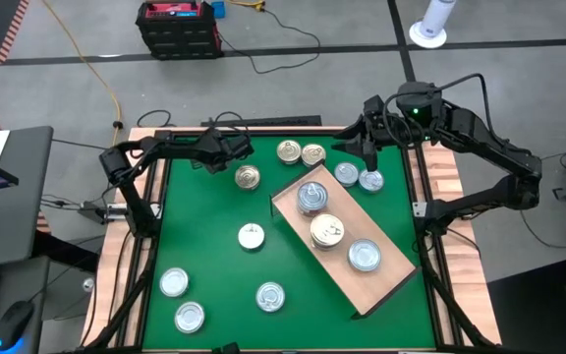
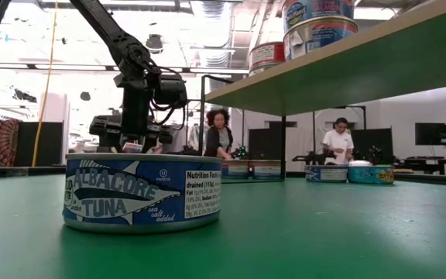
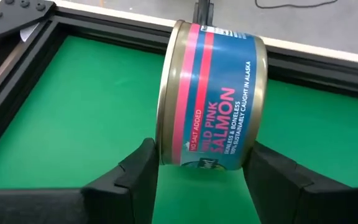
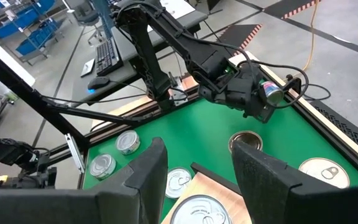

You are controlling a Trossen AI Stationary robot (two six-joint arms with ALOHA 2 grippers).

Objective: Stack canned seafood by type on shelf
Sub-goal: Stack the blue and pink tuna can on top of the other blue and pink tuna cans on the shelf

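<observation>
My left gripper (image 1: 232, 147) is near the table's far edge, shut on a blue-and-pink salmon can (image 3: 213, 99). My right gripper (image 1: 369, 155) is open; it hovers over the far right of the mat, above two loose cans (image 1: 359, 177), and touches nothing. The light-wood shelf (image 1: 381, 285) lies slantwise on the green mat and carries more than three cans (image 1: 327, 231), some stacked two high. Several more cans (image 1: 252, 236) sit scattered on the mat. A blue tuna can (image 2: 142, 192) stands close in the low view. My left gripper pinches the salmon can between its two fingers (image 3: 138, 177), one on the lid face (image 3: 166, 134) and one on the opposite flat face. The can is turned on edge, its labelled wall (image 3: 222, 106) showing between the fingers. It appears lifted clear of the mat.
Two gold-lidded cans (image 1: 301, 153) and another (image 1: 248, 177) lie near the far edge between the arms. Two cans (image 1: 180, 300) sit in the near left corner area. Black frame rails (image 3: 17, 25) and a wood-slat rim (image 1: 450, 177) border the mat. People stand in the room beyond.
</observation>
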